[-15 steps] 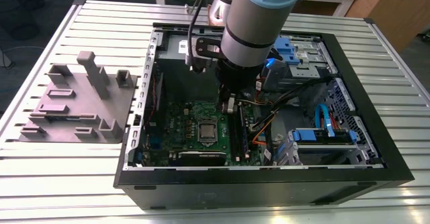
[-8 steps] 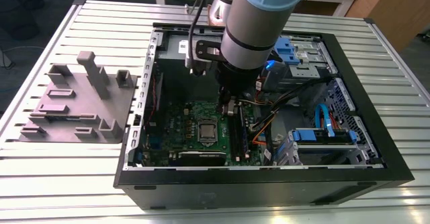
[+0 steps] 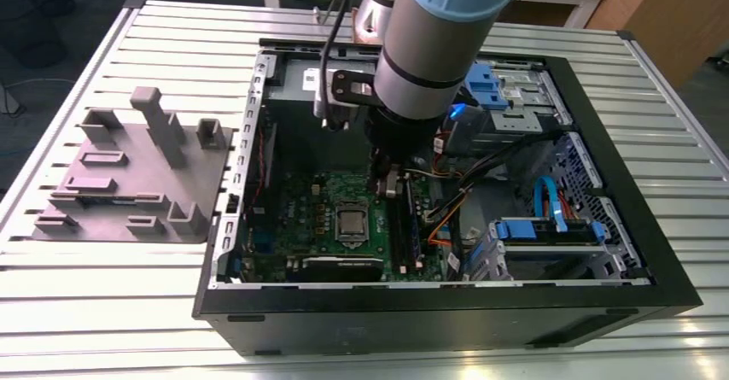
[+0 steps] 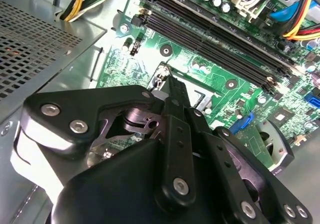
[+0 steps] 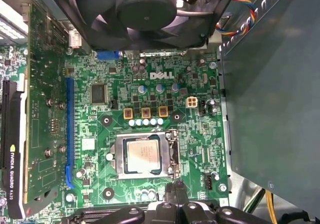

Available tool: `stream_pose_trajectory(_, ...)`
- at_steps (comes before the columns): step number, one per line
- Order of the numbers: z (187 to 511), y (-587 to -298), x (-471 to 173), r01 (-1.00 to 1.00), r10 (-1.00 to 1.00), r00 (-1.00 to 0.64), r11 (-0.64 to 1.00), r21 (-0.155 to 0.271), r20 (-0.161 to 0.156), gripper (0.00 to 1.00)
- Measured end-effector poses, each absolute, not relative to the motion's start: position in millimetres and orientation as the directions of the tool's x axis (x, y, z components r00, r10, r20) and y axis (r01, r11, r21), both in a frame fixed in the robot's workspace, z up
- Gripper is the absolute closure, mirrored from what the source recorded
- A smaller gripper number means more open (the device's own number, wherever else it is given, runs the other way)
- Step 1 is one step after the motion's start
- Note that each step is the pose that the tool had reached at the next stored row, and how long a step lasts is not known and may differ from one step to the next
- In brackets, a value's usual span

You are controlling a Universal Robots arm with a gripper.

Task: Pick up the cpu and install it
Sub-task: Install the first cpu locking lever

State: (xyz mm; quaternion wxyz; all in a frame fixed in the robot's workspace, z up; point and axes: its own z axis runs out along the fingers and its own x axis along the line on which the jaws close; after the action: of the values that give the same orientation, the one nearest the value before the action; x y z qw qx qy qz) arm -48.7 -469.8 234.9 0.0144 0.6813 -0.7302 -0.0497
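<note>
The cpu point(image 5: 142, 155) is a small silvery square lying flat in the socket of the green motherboard point(image 5: 165, 92), with the socket's metal frame around it. The exterior view also shows the cpu point(image 3: 351, 223) in the middle of the board inside the open computer case. My gripper point(image 5: 176, 188) hangs just beside the socket's edge, above the board, a short way off the chip. Its two black fingers point(image 4: 170, 92) are pressed together with nothing between them. In the exterior view the gripper point(image 3: 390, 190) points down between the cpu and the memory slots.
Long black memory slots point(image 4: 215, 39) run close beside the fingers. A black fan point(image 5: 145, 9) and a graphics card point(image 5: 12, 149) border the board. Cables and blue drive brackets point(image 3: 547, 230) crowd the exterior view's right. A grey holder block point(image 3: 131, 179) stands on the slatted table outside the case.
</note>
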Motion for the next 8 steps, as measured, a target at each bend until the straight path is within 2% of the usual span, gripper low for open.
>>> stream_pose_trajectory(8, 229.3, -472.6, -48.6, -0.994, -0.997, -0.057, 0.053, 0.092, -0.043, 0.89)
